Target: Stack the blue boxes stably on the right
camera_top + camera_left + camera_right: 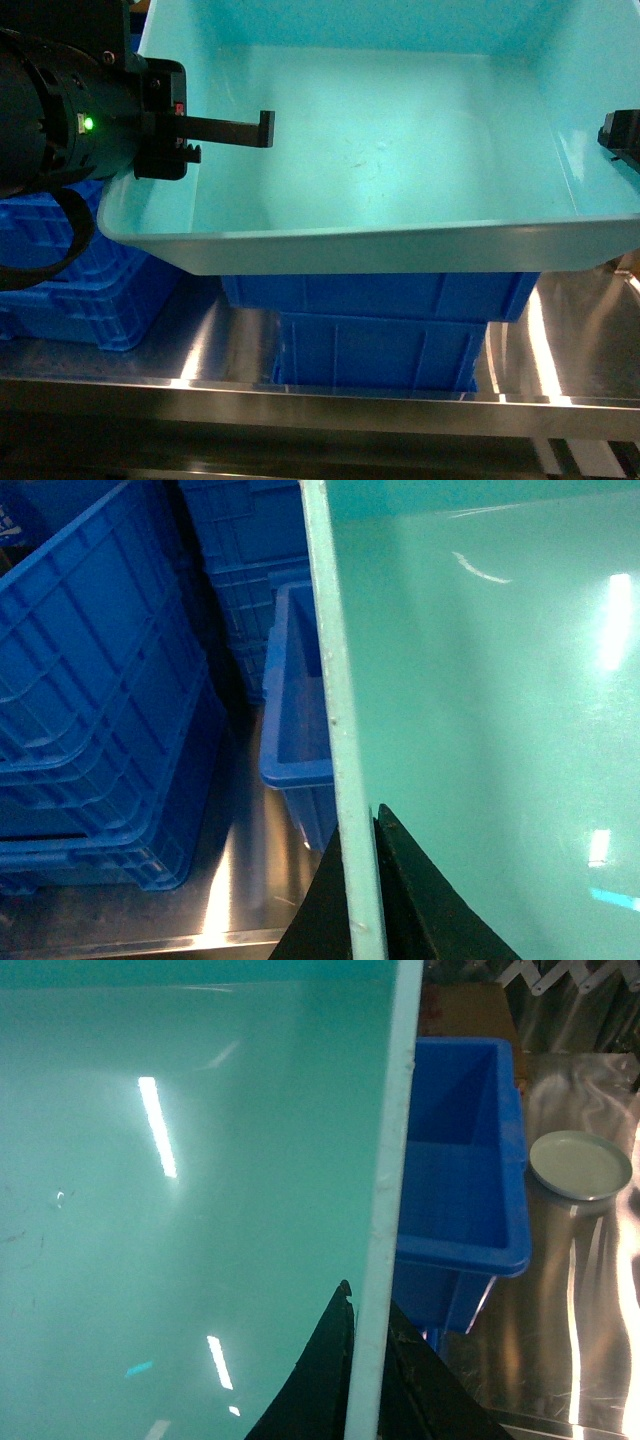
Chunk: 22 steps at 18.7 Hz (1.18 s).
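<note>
Worktop — brushed stainless steel, glossy, streaked with reflected light, a raised front lip along the near edge.

Ribbed crates, dark royal blue, stacked at the left of the worktop.

Open blue crate — same dark blue, standing on the worktop at the centre, directly under the tub; the right wrist view shows its hollow inside.

Round pale plate, lying flat on the steel to the right of that crate, apart from it.

Turquoise tub — light blue-green plastic, shallow, sloped walls, rolled rim. Opening upward, held roughly level above the open crate, well off the worktop; whether its base touches the crate cannot be told. Long axis runs left to right across the head view, overhanging the crate on both sides.

Left gripper — black, pinched on the tub's left rim, one finger inside the wall, one outside.

Right gripper — black, clamped likewise on the tub's right rim.
</note>
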Tool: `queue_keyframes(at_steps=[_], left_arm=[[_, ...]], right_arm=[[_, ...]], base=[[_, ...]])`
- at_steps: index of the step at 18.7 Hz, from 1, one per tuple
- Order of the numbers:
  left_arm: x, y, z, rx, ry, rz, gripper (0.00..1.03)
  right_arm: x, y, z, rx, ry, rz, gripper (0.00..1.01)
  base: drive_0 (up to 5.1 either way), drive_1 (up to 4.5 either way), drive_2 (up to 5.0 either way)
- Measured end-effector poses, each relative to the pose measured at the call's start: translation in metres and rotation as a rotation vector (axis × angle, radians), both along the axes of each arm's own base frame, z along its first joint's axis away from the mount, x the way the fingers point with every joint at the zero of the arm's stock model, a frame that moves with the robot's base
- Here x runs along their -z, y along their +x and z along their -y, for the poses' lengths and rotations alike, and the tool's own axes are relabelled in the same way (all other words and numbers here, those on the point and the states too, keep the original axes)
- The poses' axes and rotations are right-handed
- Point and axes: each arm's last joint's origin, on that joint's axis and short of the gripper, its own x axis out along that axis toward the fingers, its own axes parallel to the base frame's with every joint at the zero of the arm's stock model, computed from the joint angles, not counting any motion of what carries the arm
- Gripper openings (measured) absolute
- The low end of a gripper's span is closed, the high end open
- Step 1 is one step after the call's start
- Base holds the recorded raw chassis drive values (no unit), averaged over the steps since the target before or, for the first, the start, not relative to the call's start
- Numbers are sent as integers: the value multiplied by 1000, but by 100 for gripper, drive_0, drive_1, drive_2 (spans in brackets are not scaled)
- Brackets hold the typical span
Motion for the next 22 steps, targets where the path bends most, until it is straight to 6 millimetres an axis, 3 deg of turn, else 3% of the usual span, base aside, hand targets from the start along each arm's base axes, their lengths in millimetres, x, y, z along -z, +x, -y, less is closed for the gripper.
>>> queue_keyframes(at_steps=[4,20,22], left_arm=[[0,-1,2,4,0,1,2],[-1,-1,0,0,0,2,2],[-1,0,0,6,-5,8,2]], right_arm=[[0,0,2,2,0,0,7],[0,0,2,3,4,0,7],[-2,0,2,2,5,12,7]], base=[[-153,-153,-153],[1,416,-414],[0,0,0]])
